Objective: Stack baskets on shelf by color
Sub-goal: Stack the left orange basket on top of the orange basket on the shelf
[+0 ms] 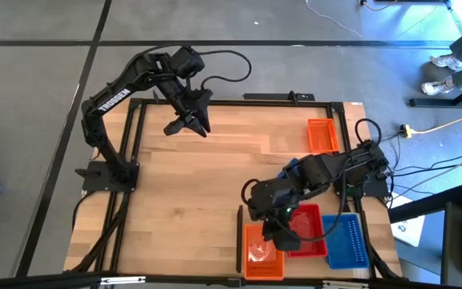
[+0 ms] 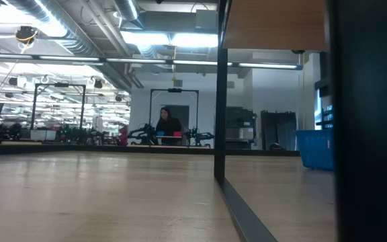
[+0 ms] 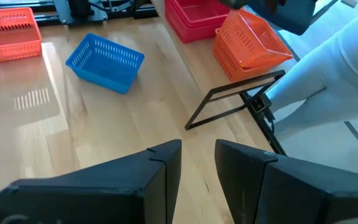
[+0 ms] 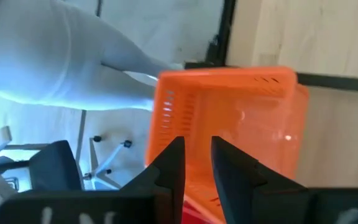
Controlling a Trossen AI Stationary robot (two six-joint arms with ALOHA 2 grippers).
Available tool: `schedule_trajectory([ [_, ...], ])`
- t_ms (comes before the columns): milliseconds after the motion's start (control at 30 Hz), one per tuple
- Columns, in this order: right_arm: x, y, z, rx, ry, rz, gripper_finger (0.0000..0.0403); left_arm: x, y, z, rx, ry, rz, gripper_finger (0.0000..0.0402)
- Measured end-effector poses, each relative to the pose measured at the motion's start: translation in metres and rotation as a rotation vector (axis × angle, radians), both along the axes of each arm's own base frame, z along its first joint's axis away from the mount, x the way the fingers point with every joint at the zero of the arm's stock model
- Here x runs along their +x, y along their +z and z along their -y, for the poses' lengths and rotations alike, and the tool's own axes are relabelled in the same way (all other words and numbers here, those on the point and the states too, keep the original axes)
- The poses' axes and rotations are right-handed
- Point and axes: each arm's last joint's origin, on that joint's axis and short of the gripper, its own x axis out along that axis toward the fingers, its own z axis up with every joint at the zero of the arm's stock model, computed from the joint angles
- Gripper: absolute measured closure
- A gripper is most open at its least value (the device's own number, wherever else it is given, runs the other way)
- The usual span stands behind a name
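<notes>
My right gripper (image 1: 283,234) is at the table's near edge, part open above an orange basket (image 1: 263,258) that sits tilted on another orange one (image 3: 250,40). Beside that stack stand red baskets (image 1: 307,233) and a blue basket (image 1: 345,241). One orange basket (image 1: 321,135) rests flat on the shelf board (image 1: 215,185) near its far right corner. A single blue basket (image 3: 104,61) lies on the board, mostly hidden under the right arm in the high view. My left gripper (image 1: 189,124) hangs open over the board's far left part, touching nothing. My right gripper is above the orange basket with its two fingers apart, coming from above and pointing down. Both fingers are still above the basket. The basket sits tilted, resting on the orange basket below it (image 3: 241,62).
A black divider strip (image 1: 240,239) lies just left of the orange stack, and black frame rails (image 1: 135,177) run along the board's sides. Cables trail off the table's right side. The board's middle and left (image 1: 183,209) are bare wood.
</notes>
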Motion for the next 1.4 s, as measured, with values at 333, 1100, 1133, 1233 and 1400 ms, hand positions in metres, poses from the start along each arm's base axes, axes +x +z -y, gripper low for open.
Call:
schedule_trajectory([
  [333,0.009,-0.026,0.008,-0.038,0.005,-0.047,0.0327,0.0,0.0,0.0,-0.001,0.001,0.0,0.0312],
  [1100,0.016,-0.038,0.022,-0.156,-0.03,-0.025,0.0327,0.0,0.0,0.0,0.001,0.0,0.0,0.0312],
  [1133,0.016,-0.038,0.022,-0.156,-0.031,-0.026,0.0327,0.0,0.0,0.0,0.002,0.0,0.0,0.0312],
  [1233,0.015,-0.037,0.022,-0.161,-0.032,-0.035,0.0327,0.0,0.0,0.0,0.002,0.0,0.0,0.0312],
  [1400,0.013,-0.032,0.025,-0.22,-0.089,-0.033,0.0327,0.0,0.0,0.0,0.002,0.0,0.0,0.0312],
])
